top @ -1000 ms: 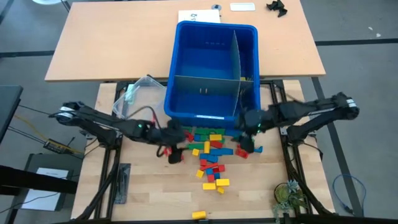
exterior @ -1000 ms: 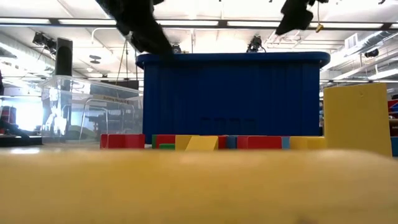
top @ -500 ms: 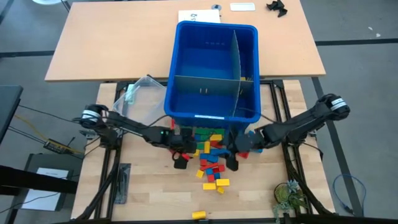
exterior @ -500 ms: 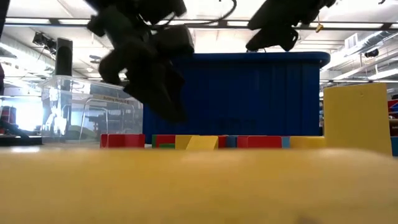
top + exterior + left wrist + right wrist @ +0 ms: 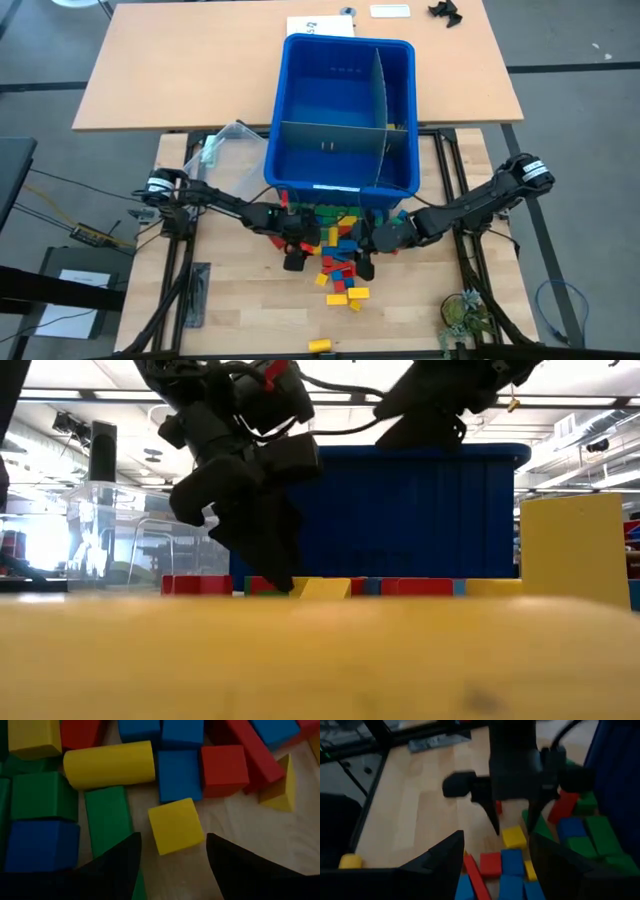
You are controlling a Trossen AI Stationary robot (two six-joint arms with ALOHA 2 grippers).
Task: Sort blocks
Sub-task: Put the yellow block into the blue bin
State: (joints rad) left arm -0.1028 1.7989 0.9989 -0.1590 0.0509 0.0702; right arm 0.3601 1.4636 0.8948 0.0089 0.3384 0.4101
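bin (image 5: 345, 70): centre, 12 o'clock of blocks (image 5: 338, 250)
tub (image 5: 232, 150): 9 o'clock of bin
lone block (image 5: 320, 345): 6 o'clock of blocks

Two slender black jointed arms, left arm (image 5: 215, 203) and right arm (image 5: 470, 205), each with a pale ring marking near the base. Dark cabling runs along them; a red detail, possibly a cable clip, shows on the left.
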